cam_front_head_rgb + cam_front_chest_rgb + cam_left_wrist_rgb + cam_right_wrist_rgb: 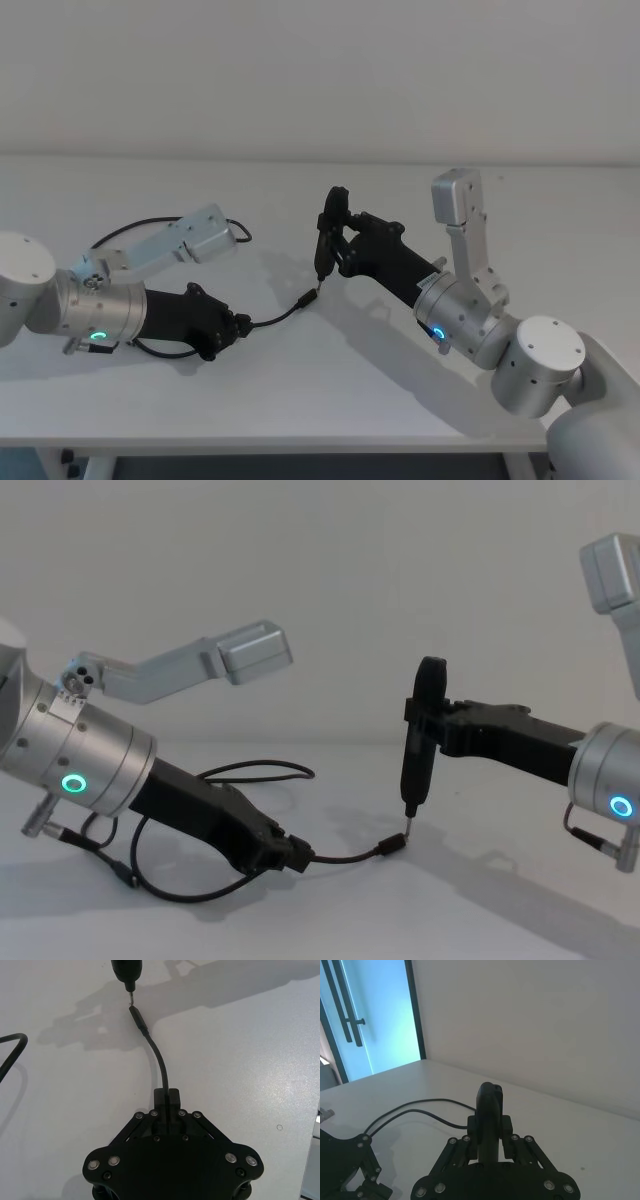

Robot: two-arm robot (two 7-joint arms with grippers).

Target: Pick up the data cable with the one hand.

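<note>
Low over the white worktop (330,380), the left gripper (232,326) (green ring on its wrist) has its fingers (166,1096) clamped on the data cable (345,857) a short way behind one plug (138,1020). That free end juts forward just off the surface; the remaining loops trail behind the left gripper. Just beyond the plug, the right gripper (337,243) holds a black pin-tipped tool (420,735) upright, fingers closed on it, tip just above the plug.
</note>
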